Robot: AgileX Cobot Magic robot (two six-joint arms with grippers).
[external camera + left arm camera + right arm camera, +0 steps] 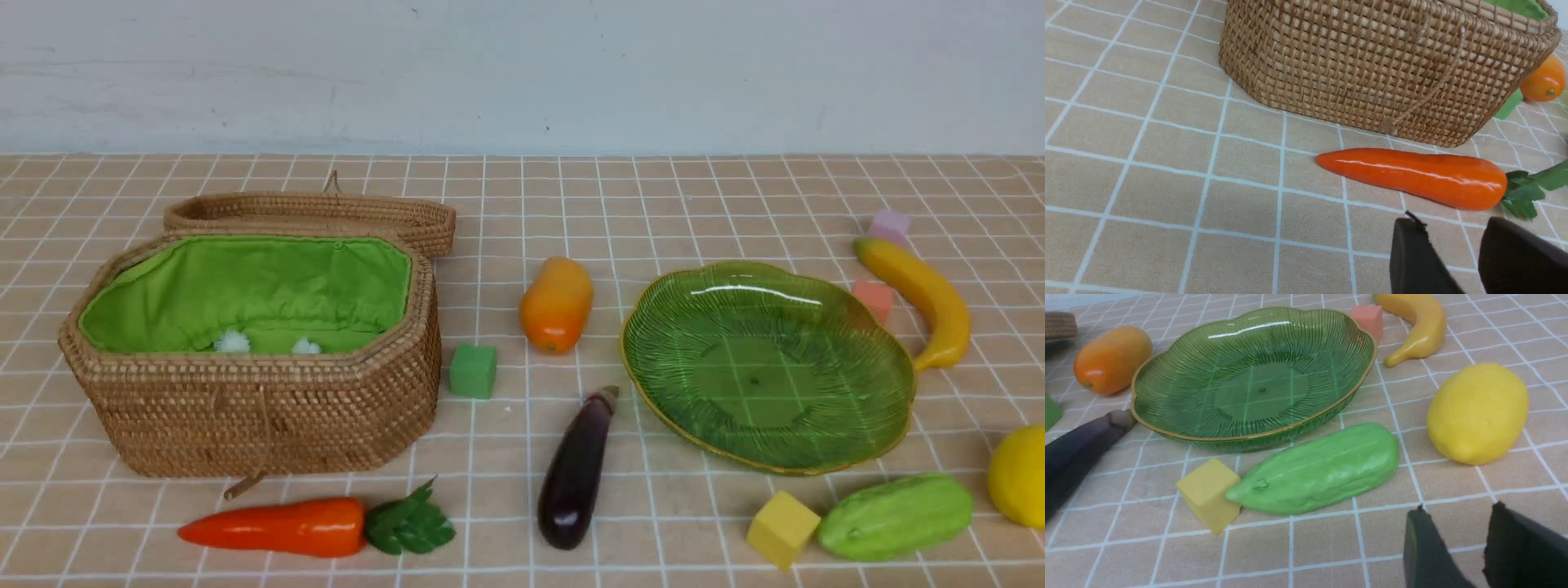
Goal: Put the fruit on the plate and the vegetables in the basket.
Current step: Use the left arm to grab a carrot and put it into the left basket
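One tan, white-gridded cloth point(506, 204) fills the lower frame under a pale wall point(522, 73); left gripper point(1451, 222) and right gripper point(1458, 509) parted, empty.

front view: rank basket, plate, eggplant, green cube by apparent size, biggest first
1. basket, clearly the largest
2. plate
3. eggplant, though it points away from the camera, so it probably looks shorter than it is
4. green cube, the smallest

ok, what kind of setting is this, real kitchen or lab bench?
Most likely a staged test tabletop, not a kitchen: beige white-gridded tablecloth against a bare pale wall, toy produce like the glossy orange-red plastic carrot, and loose blocks like the small yellow foam cube.
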